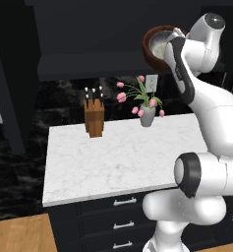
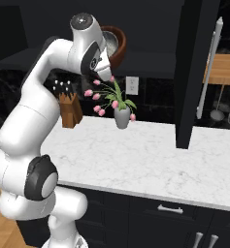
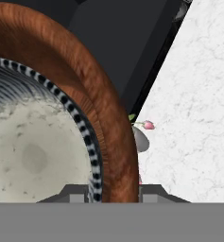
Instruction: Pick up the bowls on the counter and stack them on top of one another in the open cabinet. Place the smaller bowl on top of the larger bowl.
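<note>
You had two bowls, both held tilted at the cabinet (image 1: 88,61) shelf: the grey bowl (image 3: 33,151) sat nested inside the brown bowl (image 3: 108,137). The jaws straddled their near rims, one finger on each side, spread. Below the cabinet, the marble surface (image 1: 123,162) carried one knife block (image 1: 94,117) and one vase (image 1: 147,115), leaving broad open room toward its front edge.

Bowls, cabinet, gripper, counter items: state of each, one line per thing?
larger bowl: held at the open cabinet shelf, steeply tilted.
smaller bowl: nested inside the larger bowl, tilted with it.
gripper: at the bowls' rims, one fingertip on each side; fingers spread apart.
flower vase: upright on the counter.
knife block: upright on the counter, knives in it.
</note>
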